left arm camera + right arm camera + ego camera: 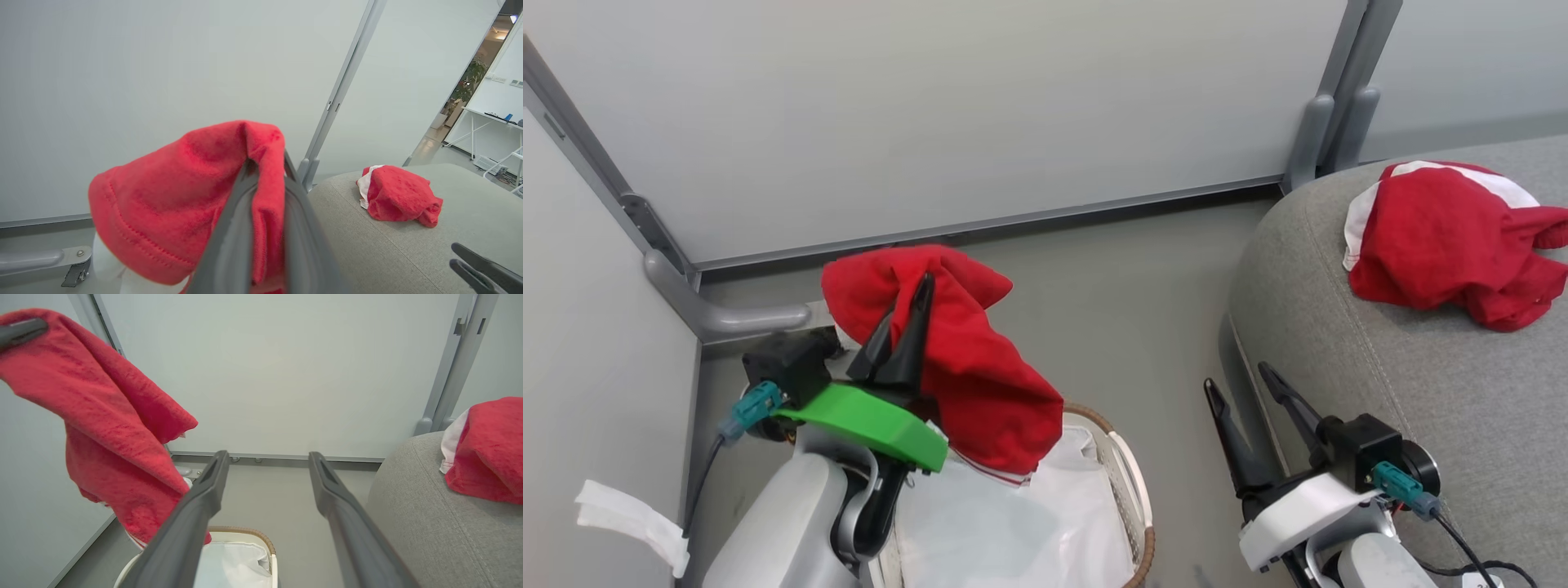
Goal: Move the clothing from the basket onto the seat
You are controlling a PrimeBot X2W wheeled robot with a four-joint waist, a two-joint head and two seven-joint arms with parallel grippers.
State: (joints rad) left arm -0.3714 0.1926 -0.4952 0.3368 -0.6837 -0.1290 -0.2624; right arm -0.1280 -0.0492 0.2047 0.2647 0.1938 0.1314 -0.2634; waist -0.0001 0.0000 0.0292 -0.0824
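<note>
Here, in the head view, the left gripper (908, 294), at 8 o'clock, is clamped on a red garment (980, 384) that hangs above the basket (1131, 482) at 6 o'clock. A second red garment (1445, 237) lies on the grey seat (1380, 343) at 2 o'clock. The right gripper (1237, 376), at 4 o'clock, has its fingers spread and holds nothing.

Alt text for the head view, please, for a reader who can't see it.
The left tool is shut on a red garment hanging over the white basket. The right tool is open and empty beside the grey seat, where a second red garment lies.
</note>
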